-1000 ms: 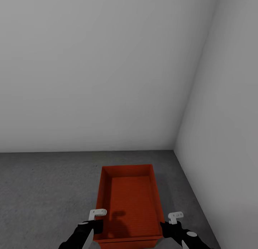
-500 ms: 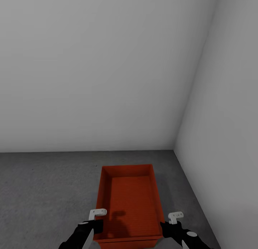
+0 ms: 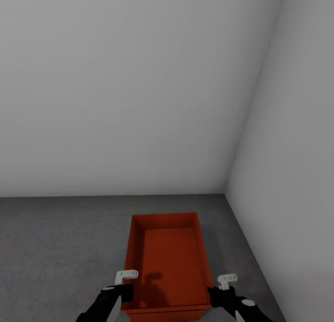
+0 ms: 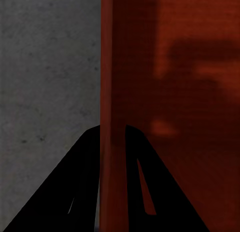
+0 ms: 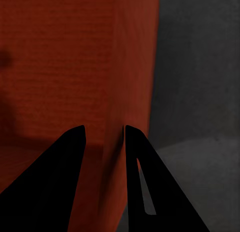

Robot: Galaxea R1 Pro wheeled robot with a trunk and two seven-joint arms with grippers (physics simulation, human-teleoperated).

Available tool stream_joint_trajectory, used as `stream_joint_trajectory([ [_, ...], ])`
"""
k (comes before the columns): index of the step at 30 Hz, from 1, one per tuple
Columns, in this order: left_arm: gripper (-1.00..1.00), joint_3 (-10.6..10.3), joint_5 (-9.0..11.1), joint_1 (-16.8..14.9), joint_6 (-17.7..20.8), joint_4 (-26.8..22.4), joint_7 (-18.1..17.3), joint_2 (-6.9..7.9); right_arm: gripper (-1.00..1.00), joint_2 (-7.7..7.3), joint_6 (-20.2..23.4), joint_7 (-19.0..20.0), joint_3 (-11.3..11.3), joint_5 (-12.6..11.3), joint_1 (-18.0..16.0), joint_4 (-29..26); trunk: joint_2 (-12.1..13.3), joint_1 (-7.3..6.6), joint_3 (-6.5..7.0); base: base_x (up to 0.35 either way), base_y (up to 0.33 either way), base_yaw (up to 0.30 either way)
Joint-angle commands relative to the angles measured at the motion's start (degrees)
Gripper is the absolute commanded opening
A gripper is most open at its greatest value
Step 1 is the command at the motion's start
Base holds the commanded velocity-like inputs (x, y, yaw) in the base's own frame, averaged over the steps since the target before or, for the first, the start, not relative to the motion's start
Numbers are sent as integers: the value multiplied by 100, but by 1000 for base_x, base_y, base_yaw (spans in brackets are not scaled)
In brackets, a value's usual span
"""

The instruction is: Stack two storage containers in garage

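One orange-red storage container [image 3: 169, 257], open-topped and empty, lies lengthwise in front of me over the dark grey concrete floor [image 3: 60, 248] of the garage corner. My left gripper [image 3: 123, 289] is shut on its left wall near the near end; in the left wrist view the fingers [image 4: 80, 192] straddle that thin wall of the container [image 4: 165, 92]. My right gripper [image 3: 215, 292] is at the right wall, its fingers [image 5: 55, 182] apart, not closed around the container's edge [image 5: 75, 67]. Whether the container rests on the floor or hangs just above it, I cannot tell.
A plain pale grey back wall [image 3: 130, 90] and a right-hand wall [image 3: 297, 173] meet in a corner just beyond the container. Bare concrete [image 4: 50, 67] stretches to the left, and a narrow strip of floor [image 5: 200, 67] separates the container from the right wall.
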Motion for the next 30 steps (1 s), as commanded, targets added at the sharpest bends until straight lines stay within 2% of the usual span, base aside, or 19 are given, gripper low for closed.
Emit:
stream_joint_trajectory([
  [1, -100, 126, 45, -5, -151, -150, 14, -14, -100, 66, -7, 132, 92, -57, 4, 12, -3, -1, -6, 0, 0, 0],
  [5, -100, 126, 45, -5, -151, -150, 15, -14, -100, 66, -7, 132, 92, -58, 4, 12, -123, 65, -59, 0, 0, 0],
  [30, -100, 126, 44, -5, -151, -150, 15, -14, -100, 66, -7, 132, 92, -54, 4, 12, -123, 65, -59, 0, 0, 0],
])
